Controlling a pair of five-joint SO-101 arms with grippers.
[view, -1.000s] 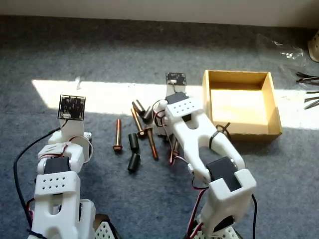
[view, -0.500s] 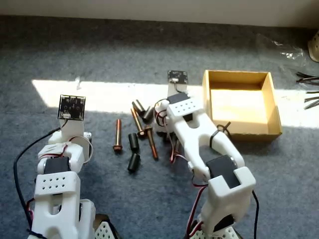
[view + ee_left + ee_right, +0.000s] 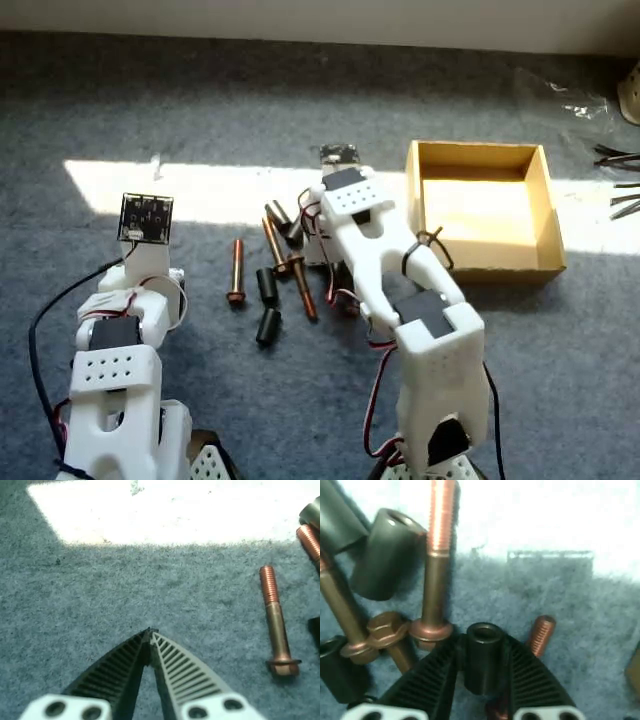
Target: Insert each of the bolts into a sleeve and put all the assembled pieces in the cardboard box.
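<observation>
My right gripper (image 3: 484,643) is closing on a black sleeve (image 3: 482,656) that stands upright between its fingers, just above the grey carpet. Close beyond it lie a copper bolt (image 3: 436,562), a second black sleeve (image 3: 387,555) and the threaded end of another bolt (image 3: 540,634). From above, the right arm (image 3: 352,200) sits over the pile of bolts (image 3: 303,286) and sleeves (image 3: 268,286), left of the cardboard box (image 3: 436,254). My left gripper (image 3: 150,633) is shut on nothing and low over the carpet, with a lone bolt (image 3: 276,621) (image 3: 236,270) lying beside it.
The box is open-topped and holds nothing. One more sleeve (image 3: 268,325) lies nearest the arms' bases. Dark tools (image 3: 620,190) and a plastic wrapper (image 3: 570,100) lie at the far right. A bright sunlit band (image 3: 200,190) crosses the carpet.
The right arm has swung to the left and stretched farther out over the pile. The left arm has kept still.
</observation>
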